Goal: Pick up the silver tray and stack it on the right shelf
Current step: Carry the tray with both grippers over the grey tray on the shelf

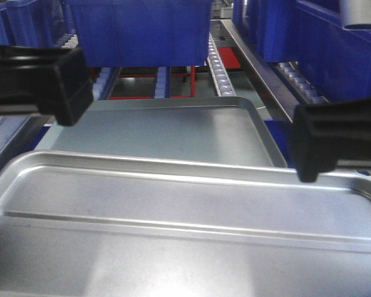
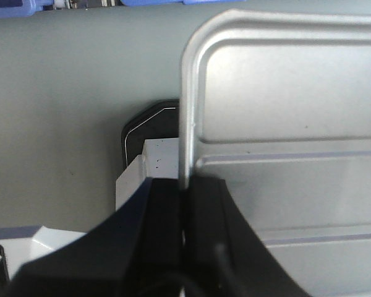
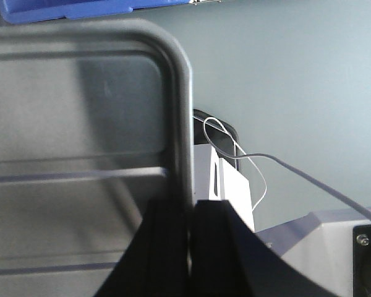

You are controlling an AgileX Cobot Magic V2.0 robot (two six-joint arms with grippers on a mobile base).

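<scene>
Left gripper point(image 2: 184, 210) is clamped tight on the left rim of the shiny rectangular aluminium tray point(image 1: 185, 216); right gripper point(image 3: 191, 226) pinches its right rim likewise. That ridged tray sits near, overlapping a larger dull grey tray point(image 1: 167, 133), with blue plastic bins point(image 1: 139, 31) far behind.

You see a large dull grey smooth-bottomed metal tray point(image 1: 173, 133) lying flat in the middle of the front view. In both wrist views the plain grey floor fills the background point(image 2: 62, 111) point(image 3: 297, 80). Just behind the tray's far edge stands a big blue plastic bin point(image 1: 139, 31). More blue plastic bins point(image 1: 334, 55) line the right side. Below the middle bin you can glimpse a red metal frame point(image 1: 142, 75). A strip of blue bin shows along the top of each wrist view point(image 2: 12, 7) point(image 3: 68, 9).
</scene>
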